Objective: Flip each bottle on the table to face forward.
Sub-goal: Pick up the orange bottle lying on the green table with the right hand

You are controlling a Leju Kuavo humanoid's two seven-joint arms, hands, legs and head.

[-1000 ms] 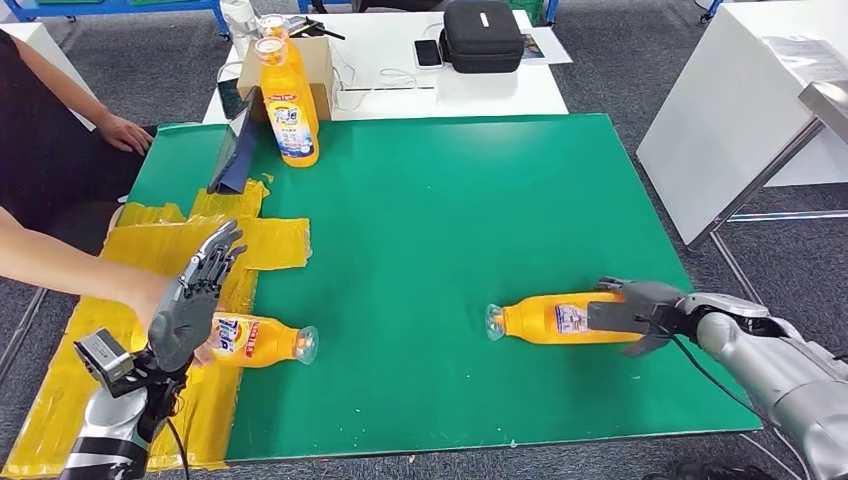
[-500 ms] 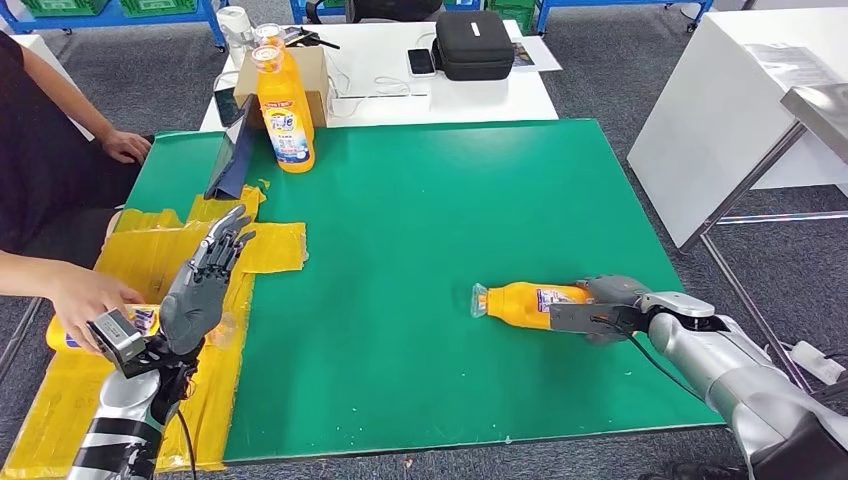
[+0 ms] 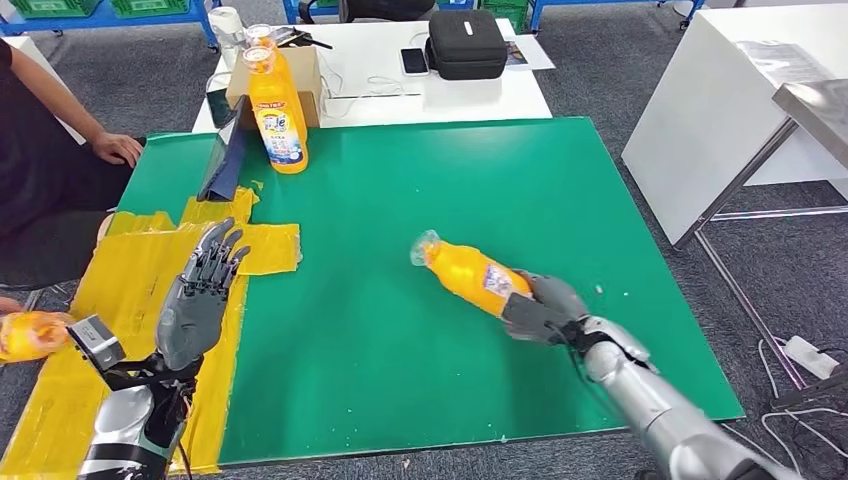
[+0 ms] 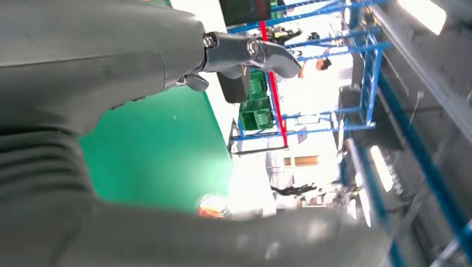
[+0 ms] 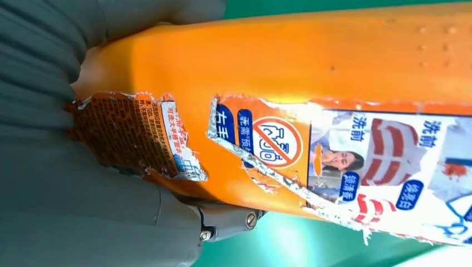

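The right hand is gripping an orange bottle by its base end, holding it tilted above the green desk near the middle, with the clear cap pointing away toward the far left. The close wrist view is showing a torn label under the grasp, so the bottle looks mid-turn; doing this well probably means keeping the fingers wrapped firmly around the body while rotating, since the smooth plastic could slip, and setting the base down flat before letting go. The left hand is hovering with its fingers spread and holding nothing, over the yellow sheet at the desk's left side. A second orange bottle is standing upright at the far left corner, appearing full of orange liquid. At the left edge a person is holding another orange bottle.
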